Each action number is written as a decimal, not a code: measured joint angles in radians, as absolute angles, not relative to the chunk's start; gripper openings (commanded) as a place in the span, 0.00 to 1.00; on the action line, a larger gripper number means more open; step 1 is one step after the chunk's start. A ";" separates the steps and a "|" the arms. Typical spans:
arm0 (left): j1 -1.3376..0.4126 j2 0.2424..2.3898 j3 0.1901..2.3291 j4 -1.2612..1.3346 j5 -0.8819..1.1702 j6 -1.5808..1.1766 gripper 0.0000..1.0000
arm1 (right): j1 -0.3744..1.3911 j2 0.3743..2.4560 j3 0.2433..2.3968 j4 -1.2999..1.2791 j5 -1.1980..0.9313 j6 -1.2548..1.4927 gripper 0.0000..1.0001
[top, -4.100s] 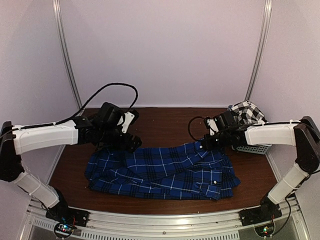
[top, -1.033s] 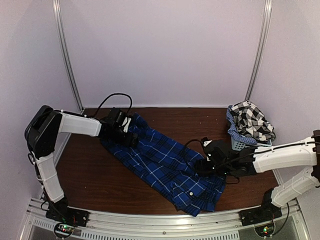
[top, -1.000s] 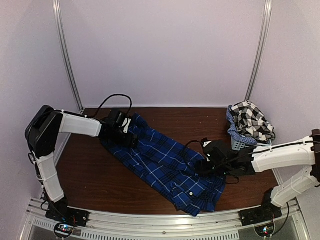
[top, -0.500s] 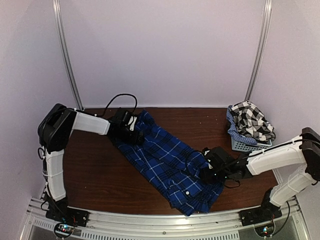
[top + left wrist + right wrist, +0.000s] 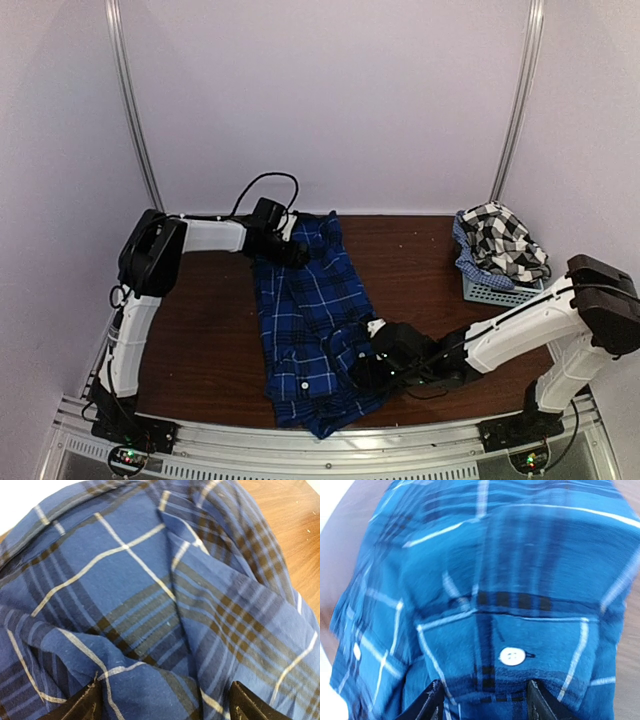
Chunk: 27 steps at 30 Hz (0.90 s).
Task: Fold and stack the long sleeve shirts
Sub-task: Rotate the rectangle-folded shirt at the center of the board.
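Left end effector (image 5: 165, 702) spread wide; right end effector (image 5: 482, 700) narrower.

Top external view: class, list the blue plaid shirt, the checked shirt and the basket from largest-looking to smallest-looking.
1. blue plaid shirt: clearly the largest, stretched out long.
2. checked shirt: a smaller heap on top of the basket.
3. basket: the least showing, but the checked shirt hides most of it, so this last place is unsure.

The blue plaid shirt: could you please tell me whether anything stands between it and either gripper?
Nothing visible does. The blue plaid shirt fills both wrist views, its cloth lying right between the jaws of the left gripper at its far end and the right gripper at its near end.
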<state>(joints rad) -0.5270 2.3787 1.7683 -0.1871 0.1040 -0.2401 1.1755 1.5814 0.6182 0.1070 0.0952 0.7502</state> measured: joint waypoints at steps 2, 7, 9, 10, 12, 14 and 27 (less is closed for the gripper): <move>-0.527 2.411 1.820 -0.200 0.112 -0.228 0.89 | 1.209 1.626 0.668 0.105 0.094 0.760 0.58; -0.527 2.504 1.980 -0.247 0.124 -0.193 0.91 | 1.282 1.710 0.789 0.057 0.078 0.774 0.61; -0.527 2.530 2.025 -0.259 0.131 -0.183 0.93 | 1.303 1.715 0.818 0.025 0.071 0.773 0.63; -0.527 2.542 2.046 -0.265 0.136 -0.176 0.94 | 1.312 1.715 0.829 0.012 0.069 0.770 0.64; -0.527 2.557 2.074 -0.273 0.141 -0.165 0.96 | 1.330 1.711 0.849 -0.007 0.067 0.759 0.66; -0.527 2.561 2.090 -0.290 0.146 -0.158 0.97 | 1.349 1.702 0.864 -0.030 0.068 0.739 0.73; -0.527 2.135 1.645 -0.210 0.119 -0.133 0.98 | 1.374 1.552 0.873 -0.218 0.107 0.494 0.91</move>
